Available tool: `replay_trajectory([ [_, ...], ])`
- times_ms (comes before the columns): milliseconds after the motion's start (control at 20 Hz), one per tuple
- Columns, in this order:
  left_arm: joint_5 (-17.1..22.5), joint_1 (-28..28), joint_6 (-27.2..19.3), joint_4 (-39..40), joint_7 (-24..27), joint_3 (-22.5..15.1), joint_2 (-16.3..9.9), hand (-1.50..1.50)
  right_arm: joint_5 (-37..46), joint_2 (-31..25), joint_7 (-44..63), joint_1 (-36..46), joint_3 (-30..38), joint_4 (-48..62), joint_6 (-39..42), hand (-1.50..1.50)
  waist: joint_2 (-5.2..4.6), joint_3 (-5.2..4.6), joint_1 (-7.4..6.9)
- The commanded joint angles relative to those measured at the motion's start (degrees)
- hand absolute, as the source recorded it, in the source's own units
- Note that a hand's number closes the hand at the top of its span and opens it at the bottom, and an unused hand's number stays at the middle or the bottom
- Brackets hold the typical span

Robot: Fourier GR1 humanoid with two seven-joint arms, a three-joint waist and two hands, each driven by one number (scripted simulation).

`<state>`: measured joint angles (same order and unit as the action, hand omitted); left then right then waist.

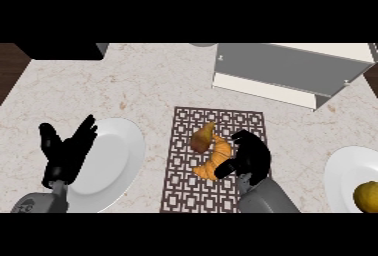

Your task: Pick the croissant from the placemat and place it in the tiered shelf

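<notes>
The croissant (211,152) is golden brown and curved like a moon, lying on the patterned placemat (214,160). The right hand (251,155) curls round its lower end. The left hand (68,150) rests open over a white plate (118,150).

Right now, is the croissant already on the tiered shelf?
No, the croissant lies on the placemat, with the right hand against it.

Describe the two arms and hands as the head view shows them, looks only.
Both forearms are grey and rounded, entering from the lower edge. The left hand and right hand are plain black, each with slim fingers and a thumb. The left forearm shows a round grey wrist joint just below the hand. No cables or sleeves are visible.
</notes>
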<state>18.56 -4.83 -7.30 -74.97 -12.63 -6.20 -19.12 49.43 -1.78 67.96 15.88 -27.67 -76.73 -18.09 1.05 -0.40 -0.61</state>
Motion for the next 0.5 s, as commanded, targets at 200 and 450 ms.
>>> replay_trajectory([
  [200,-0.9,1.6,-0.1,-1.1,-1.1,-0.6,1.4,0.00,-3.0,1.7,10.5,7.7,-8.7,9.6,-10.9,1.50,-1.23,0.43,-1.08],
  [450,-1.8,0.2,-0.7,-1.8,-2.5,-1.3,2.4,0.00,-15.5,1.3,-14.5,14.5,-5.8,10.4,6.6,1.50,-1.39,0.49,-0.98],
])
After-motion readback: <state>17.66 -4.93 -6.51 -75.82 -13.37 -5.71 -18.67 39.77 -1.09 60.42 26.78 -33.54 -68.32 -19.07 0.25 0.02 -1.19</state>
